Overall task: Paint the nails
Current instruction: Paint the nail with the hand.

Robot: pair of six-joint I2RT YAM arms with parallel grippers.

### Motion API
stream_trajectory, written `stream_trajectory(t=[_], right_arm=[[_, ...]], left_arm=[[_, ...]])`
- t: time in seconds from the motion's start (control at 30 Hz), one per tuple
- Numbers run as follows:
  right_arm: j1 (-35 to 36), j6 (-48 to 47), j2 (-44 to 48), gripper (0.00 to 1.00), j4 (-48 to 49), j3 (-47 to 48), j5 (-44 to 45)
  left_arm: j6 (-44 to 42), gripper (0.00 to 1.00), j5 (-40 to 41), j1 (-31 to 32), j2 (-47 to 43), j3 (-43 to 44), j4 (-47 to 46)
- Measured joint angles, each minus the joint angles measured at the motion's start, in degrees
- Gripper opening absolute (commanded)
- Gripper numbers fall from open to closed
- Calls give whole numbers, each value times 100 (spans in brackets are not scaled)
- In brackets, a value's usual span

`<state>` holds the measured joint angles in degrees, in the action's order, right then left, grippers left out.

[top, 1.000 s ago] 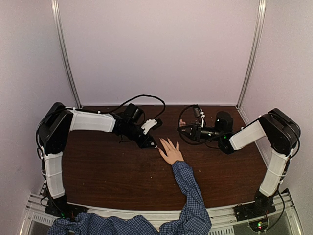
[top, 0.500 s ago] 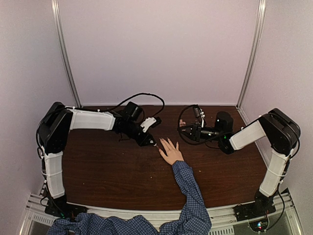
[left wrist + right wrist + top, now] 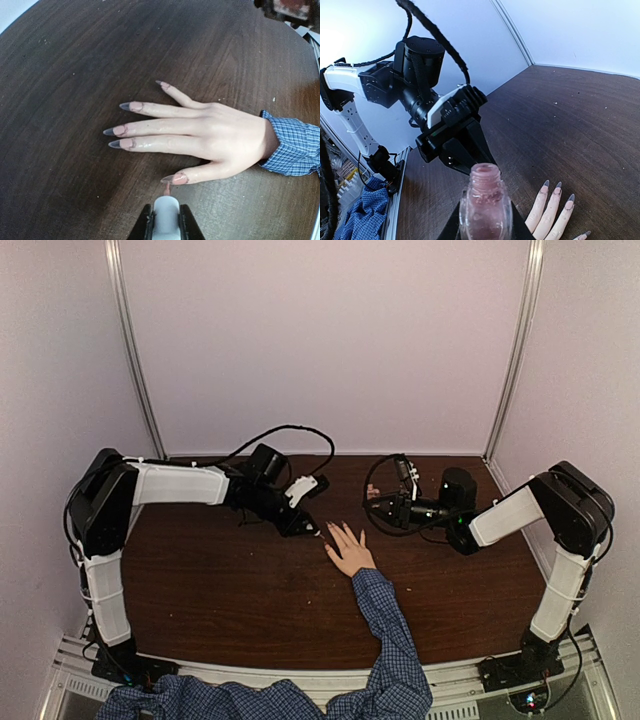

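Note:
A light-skinned hand [image 3: 220, 135] in a blue checked sleeve [image 3: 292, 147] lies flat on the dark wooden table [image 3: 75, 60], fingers spread. Its long nails are pinkish with grey tips. My left gripper [image 3: 165, 220] is shut on a white cap [image 3: 165, 214], whose small pink brush [image 3: 167, 189] points at the thumb nail [image 3: 179, 178], its tip right at that nail's edge. My right gripper [image 3: 485, 222] is shut on an open glass bottle [image 3: 485, 207] of pink polish, held upright just right of the hand [image 3: 350, 552]. The left gripper [image 3: 305, 527] sits left of the fingertips.
Black cables [image 3: 290, 432] loop over the table's back edge behind both wrists. The sleeved arm [image 3: 388, 630] crosses the near middle of the table down to the front rail. White walls and metal posts [image 3: 135, 350] close in the table on three sides.
My left wrist has shifted slightly up, staying at the hand's fingertips. The right arm, the bottle and the hand have not moved.

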<state>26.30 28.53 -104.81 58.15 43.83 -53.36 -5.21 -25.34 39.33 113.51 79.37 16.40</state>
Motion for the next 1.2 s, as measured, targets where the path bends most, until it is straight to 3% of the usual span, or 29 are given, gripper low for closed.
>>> stream_trajectory(t=[1.2], right_arm=[[0, 4, 0, 0, 0, 0, -24]], left_arm=[[-240, 0, 74, 170, 223, 109, 188]])
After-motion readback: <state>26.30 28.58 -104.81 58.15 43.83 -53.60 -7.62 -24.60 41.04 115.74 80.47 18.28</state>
